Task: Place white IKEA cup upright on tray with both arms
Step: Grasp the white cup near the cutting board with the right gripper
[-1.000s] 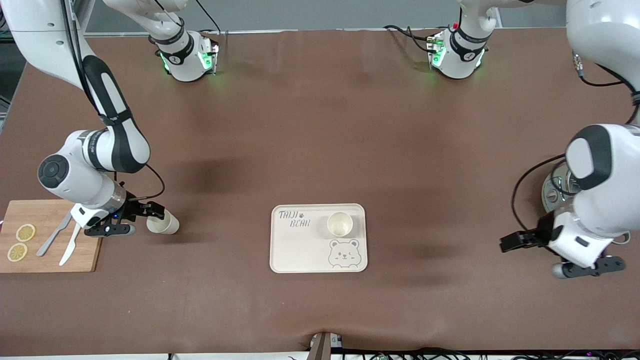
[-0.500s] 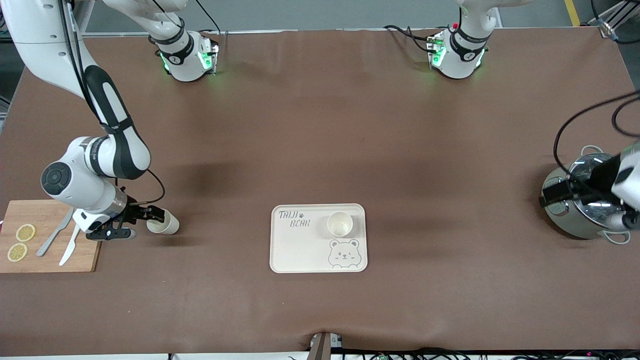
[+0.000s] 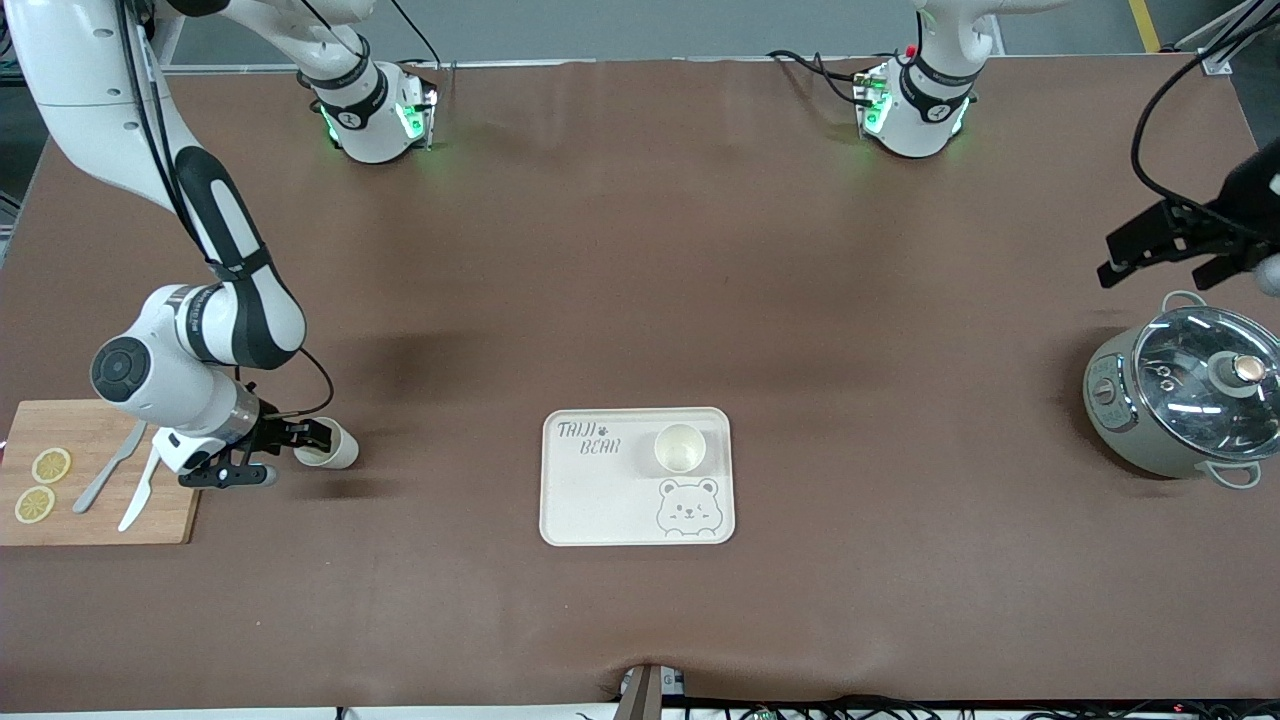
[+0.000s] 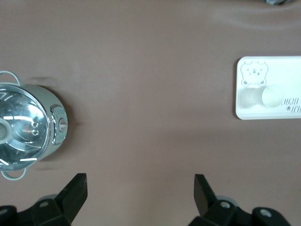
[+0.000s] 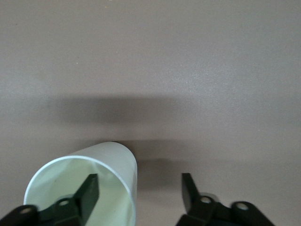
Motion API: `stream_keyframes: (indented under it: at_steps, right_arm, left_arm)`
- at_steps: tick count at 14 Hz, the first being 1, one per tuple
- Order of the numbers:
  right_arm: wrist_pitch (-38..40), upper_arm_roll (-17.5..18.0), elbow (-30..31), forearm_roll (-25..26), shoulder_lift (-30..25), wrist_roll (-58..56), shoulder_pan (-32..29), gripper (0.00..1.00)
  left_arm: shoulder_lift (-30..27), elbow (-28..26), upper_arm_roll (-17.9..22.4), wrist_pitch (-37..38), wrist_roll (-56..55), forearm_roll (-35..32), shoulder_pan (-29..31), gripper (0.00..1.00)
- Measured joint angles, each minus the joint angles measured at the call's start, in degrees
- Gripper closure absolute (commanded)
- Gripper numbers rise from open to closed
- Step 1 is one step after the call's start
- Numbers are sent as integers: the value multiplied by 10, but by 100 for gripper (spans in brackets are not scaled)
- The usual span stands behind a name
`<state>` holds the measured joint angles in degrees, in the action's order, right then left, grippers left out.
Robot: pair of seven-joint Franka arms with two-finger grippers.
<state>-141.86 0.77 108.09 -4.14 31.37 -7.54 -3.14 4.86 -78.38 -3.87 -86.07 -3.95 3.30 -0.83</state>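
Front view: a white cup (image 3: 328, 445) lies tipped on the bench (image 3: 640, 300) beside the cutting board (image 3: 95, 470), right gripper (image 3: 290, 440) at its mouth; a second cup (image 3: 680, 447) stands upright on the tray (image 3: 600, 500); left gripper (image 3: 1165, 250) hangs over the bench near the pot (image 3: 1185, 405). Left wrist view: left gripper (image 4: 140, 193) spread apart, empty. Right wrist view: right gripper (image 5: 140, 190) apart, one finger (image 5: 87, 192) inside the cup (image 5: 84, 183).

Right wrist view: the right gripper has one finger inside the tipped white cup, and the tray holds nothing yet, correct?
Not quite. The front view shows one upright white cup already on the cream rectangular tray. The right gripper does have one finger inside the tipped white cup.
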Motion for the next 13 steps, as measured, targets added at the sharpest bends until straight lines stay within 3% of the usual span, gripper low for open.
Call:
stream_keyframes:
  at_steps: [6,13]
  right_arm:
    - [2,1,-5,0,0,0,2,100]
    - [31,1,-23,-1,0,6,2,100]
  left_arm:
    - [2,-40,11,-11,41,0,-10,0]
    - [4,-43,14,-14,24,0,-9,0]
